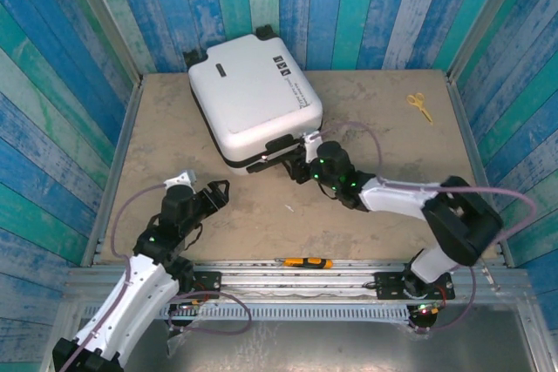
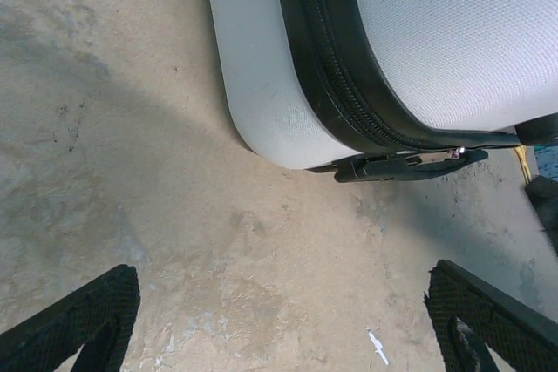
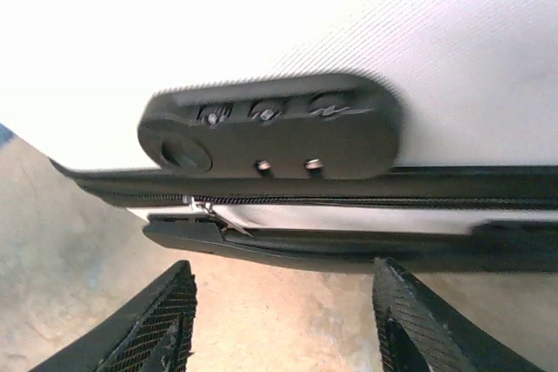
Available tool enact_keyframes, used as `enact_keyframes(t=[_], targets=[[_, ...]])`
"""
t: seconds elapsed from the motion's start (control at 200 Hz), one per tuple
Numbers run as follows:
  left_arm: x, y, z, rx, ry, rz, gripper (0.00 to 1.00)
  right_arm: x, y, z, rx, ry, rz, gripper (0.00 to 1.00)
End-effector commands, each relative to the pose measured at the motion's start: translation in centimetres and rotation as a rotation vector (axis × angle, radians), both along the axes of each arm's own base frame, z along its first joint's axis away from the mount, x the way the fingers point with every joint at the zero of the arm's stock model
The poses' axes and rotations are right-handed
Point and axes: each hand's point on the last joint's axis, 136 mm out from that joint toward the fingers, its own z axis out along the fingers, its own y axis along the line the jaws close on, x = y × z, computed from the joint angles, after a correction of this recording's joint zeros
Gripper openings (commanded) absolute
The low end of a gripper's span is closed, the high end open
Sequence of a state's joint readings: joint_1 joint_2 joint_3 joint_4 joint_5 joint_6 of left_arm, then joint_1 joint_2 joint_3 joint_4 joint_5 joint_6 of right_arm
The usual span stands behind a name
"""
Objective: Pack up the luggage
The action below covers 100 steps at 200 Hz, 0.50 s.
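Luggage [image 1: 253, 98] is lying flat and zipped shut on the bench [image 1: 375, 206]. Its near edge is sitting right in front of my right fingers [image 1: 301, 161]. Combination lock [image 3: 270, 124] is just above them, with zipper pull [image 3: 209, 206] and black side handle [image 3: 349, 246] between lock and fingertips. Right fingers are standing apart, gripping nothing; can't tell if they're touching the handle. Left fingers [image 1: 218, 191] are spread wide and empty, facing the luggage's corner from well back. Yellow scissors [image 1: 420, 105] are lying well off to the right of my right fingers.
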State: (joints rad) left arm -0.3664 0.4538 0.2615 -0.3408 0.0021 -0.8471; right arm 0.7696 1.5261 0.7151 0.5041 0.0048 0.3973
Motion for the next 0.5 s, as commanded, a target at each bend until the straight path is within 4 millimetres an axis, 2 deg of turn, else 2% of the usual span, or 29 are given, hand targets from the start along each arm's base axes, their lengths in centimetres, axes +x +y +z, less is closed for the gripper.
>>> enact_keyframes(t=[0.0,0.12,0.22,0.341,0.376,0.496], targets=[[-0.2,-0.1,-0.7,-0.014,0.013,0.006,0.89,-1.0,-3.9,-2.7,0.089,0.206,-0.209,0.57],[0.0,-0.1,-0.4,-0.021,0.004,0.010,0.90,-1.2,-3.2,-3.1,0.261,0.288,-0.233,0.59],[0.1,-0.2,0.0,-0.029,-0.001,0.009,0.90,-0.1,-2.4,-4.1,0.390,0.348,-0.234,0.61],[-0.1,-0.2,0.3,-0.026,-0.002,0.007,0.91,1.2,-2.5,-5.7,0.554,0.400,-0.280,0.62],[-0.2,-0.1,0.2,-0.025,0.000,0.008,0.91,1.4,-2.5,-6.7,0.573,0.421,-0.290,0.62],[-0.4,0.1,0.2,-0.024,-0.002,0.016,0.91,2.5,-1.4,-6.9,0.672,0.408,-0.250,0.64]])
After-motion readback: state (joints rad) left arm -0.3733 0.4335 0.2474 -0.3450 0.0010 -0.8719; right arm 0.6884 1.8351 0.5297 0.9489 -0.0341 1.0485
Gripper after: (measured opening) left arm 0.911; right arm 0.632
